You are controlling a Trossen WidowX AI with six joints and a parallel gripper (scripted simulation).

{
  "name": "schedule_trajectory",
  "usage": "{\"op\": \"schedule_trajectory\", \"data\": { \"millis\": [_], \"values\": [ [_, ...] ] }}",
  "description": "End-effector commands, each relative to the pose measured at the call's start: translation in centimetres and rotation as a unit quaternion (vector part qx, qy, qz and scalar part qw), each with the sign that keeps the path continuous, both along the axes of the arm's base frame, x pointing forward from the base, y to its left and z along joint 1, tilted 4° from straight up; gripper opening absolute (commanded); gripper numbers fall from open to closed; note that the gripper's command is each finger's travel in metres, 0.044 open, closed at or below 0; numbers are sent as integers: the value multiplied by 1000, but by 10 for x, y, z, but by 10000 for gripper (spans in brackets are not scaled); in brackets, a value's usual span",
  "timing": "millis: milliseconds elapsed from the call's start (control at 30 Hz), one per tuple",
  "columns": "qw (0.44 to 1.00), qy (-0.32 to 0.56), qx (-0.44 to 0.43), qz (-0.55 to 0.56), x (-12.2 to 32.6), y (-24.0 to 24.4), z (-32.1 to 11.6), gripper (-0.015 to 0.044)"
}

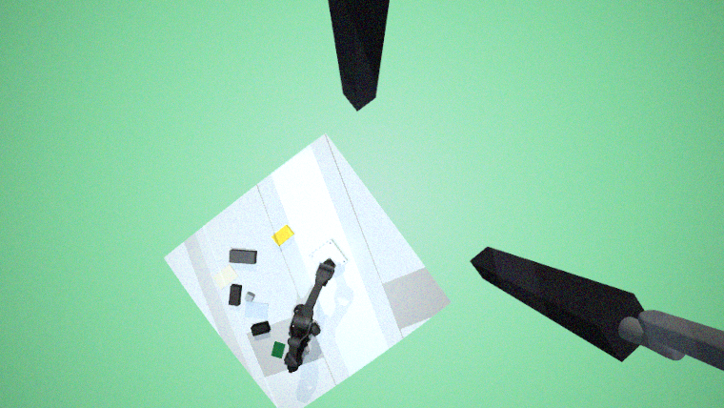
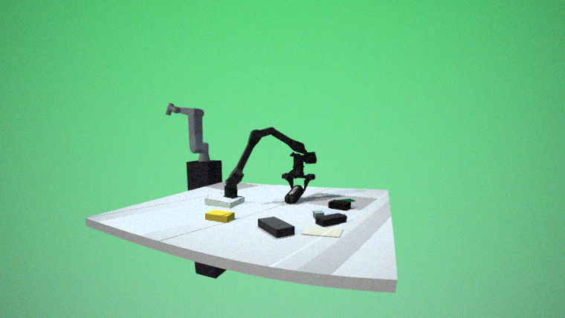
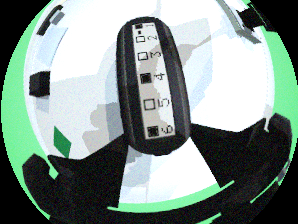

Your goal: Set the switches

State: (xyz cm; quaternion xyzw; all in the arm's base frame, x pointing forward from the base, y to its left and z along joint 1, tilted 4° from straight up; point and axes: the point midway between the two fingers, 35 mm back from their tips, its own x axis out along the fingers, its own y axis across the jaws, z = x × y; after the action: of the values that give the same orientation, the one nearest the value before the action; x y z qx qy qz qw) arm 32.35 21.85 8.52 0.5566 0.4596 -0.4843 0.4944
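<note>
The dark grey controller unit point(image 2: 293, 195) point(image 3: 179, 95) is tilted slightly between the fingers of my gripper point(image 2: 299, 189) point(image 3: 157, 132), which is shut on it by its sides near the label's 6 end. Its underside faces the wrist camera. The white label point(image 3: 158, 91) shows squares 1, 4 and 6 filled and squares 2, 3 and 5 empty. The rocker switches face away and are hidden. In the exterior view the unit's lower end is at or just above the bench point(image 2: 221, 244); I cannot tell if it touches. The top view does not show the unit clearly under the arm.
A dark grey box point(image 1: 243, 256) point(image 2: 276, 226), black blocks point(image 1: 234, 295) point(image 1: 260, 328), a small grey block point(image 1: 250, 296), a cream sheet point(image 1: 225, 276), a pale blue sheet point(image 1: 256, 309) and a green piece point(image 1: 277, 349) point(image 3: 62, 141) lie around. A yellow block point(image 1: 282, 234) is nearer the arm's base.
</note>
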Motion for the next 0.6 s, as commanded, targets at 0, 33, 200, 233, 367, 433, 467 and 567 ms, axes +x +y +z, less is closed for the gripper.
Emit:
{"op": "schedule_trajectory", "data": {
  "millis": [0, 33, 200, 233, 367, 433, 467, 567],
  "values": [
    [1000, 1, -5, -3, 0, -1, -5, 338],
    [1000, 1, -5, -3, 0, -1, -5, 338],
    [1000, 1, -5, -3, 1, 1, -9, 338],
    [1000, 1, -5, -3, 1, 1, -10, 338],
    [1000, 1, -5, -3, 1, 1, -13, 338],
    [1000, 1, -5, -3, 1, 1, -14, 338],
    [1000, 1, -5, -3, 1, 1, -15, 338],
    [1000, 1, -5, -3, 1, 1, -18, 338]
  ]
}}
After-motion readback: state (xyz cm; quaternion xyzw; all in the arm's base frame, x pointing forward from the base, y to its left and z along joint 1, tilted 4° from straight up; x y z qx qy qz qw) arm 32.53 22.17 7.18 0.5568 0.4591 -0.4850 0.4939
